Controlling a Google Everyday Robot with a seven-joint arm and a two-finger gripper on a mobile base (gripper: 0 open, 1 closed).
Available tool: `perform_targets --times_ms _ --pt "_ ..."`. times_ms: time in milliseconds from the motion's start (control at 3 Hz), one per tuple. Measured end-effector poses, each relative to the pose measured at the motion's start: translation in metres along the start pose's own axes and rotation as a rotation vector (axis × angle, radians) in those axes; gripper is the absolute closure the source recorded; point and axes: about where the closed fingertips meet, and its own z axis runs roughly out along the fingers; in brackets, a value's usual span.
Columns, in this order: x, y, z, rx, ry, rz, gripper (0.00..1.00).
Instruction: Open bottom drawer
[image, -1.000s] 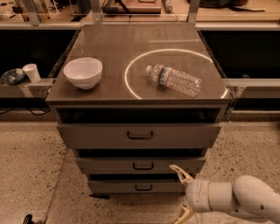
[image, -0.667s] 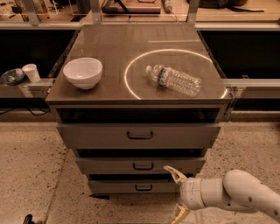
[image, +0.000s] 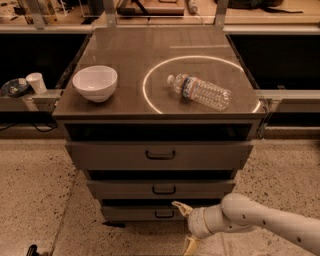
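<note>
Table (image: 125, 50) stands on speckled floor, its top bearing a bowl (image: 95, 82) and a bottle (image: 200, 91) lying in a ring of light. The bottom drawer (image: 135, 214) is the lowest front. The arm (image: 270, 222) reaches in from the lower right. Its claw (image: 181, 227) is spread open, the upper finger just right of the drawer's handle (image: 164, 214).

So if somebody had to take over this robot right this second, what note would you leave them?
Gripper: open, holding nothing, low in front of the cabinet, just right of the bottom drawer's handle; contact cannot be told.
Bottom drawer: shut, lowest of the three fronts.
Done: gripper is at drawer height, nothing opened.
Left: close the fingers on the handle and pull the drawer out.
On top, not part of the job: white bowl and a water bottle lying on its side.
</note>
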Motion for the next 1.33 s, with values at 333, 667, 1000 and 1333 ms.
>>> perform_targets --times_ms 333,667,1000,1333 --pt "0.055 0.010 0.041 -0.042 0.062 0.005 0.00" --pt "0.087 0.017 0.058 -0.066 0.096 0.010 0.00" --pt "0.089 0.019 0.059 -0.069 0.097 0.013 0.00" --pt "0.100 0.015 0.058 -0.043 0.162 0.010 0.00"
